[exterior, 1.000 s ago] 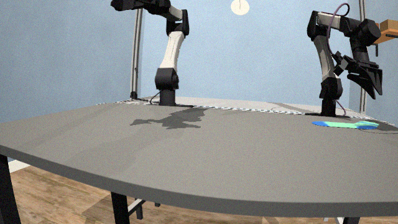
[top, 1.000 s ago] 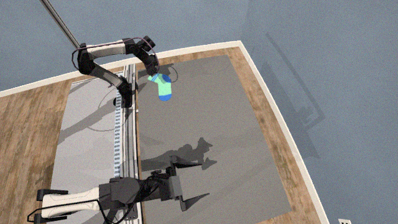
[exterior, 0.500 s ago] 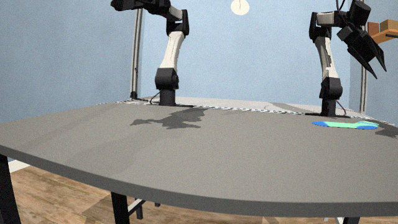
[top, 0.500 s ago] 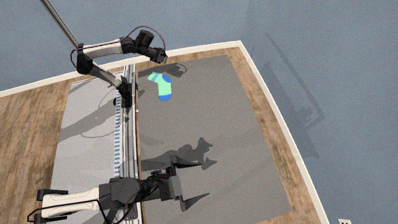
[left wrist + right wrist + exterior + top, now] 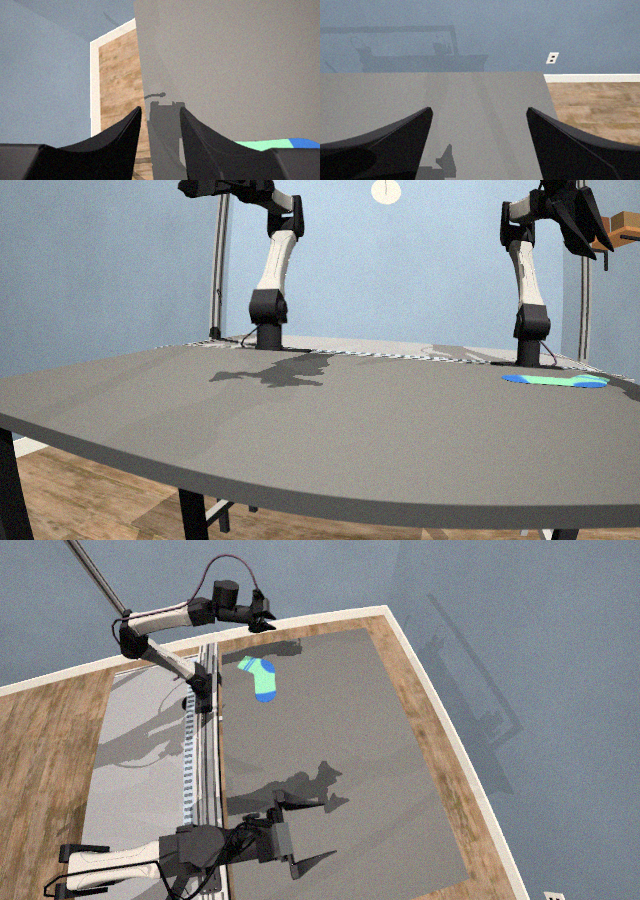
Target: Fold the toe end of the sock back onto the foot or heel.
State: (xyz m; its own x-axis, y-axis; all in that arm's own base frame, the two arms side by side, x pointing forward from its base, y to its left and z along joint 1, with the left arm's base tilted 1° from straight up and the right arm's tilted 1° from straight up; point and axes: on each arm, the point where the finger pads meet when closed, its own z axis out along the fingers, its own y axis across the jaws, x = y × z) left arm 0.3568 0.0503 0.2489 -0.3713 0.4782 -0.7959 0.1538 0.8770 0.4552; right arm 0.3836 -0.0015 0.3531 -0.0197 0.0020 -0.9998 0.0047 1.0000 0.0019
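Note:
The mint-green sock [image 5: 262, 681] [image 5: 550, 381] [image 5: 277, 143] lies flat and extended. Its blue toe [image 5: 265, 696] [image 5: 514, 379] points away from the striped cuff [image 5: 246, 663], and its blue heel [image 5: 269, 665] [image 5: 590, 384] is at the bend. In the left wrist view only a strip of it shows at the lower right, partly behind a finger. My left gripper [image 5: 274, 623] [image 5: 604, 254] [image 5: 161, 108] is partly open and empty, raised above the table beyond the cuff and heel side. My right gripper [image 5: 330, 827] [image 5: 479, 109] is wide open and empty, far from the sock.
The grey table top [image 5: 350, 715] [image 5: 350, 440] [image 5: 241, 60] [image 5: 513, 88] carries arm shadows. The sock lies near the rail [image 5: 215, 765] at the arm bases and near the table's side edge. A wooden shelf [image 5: 620, 235] is on the wall behind the left arm.

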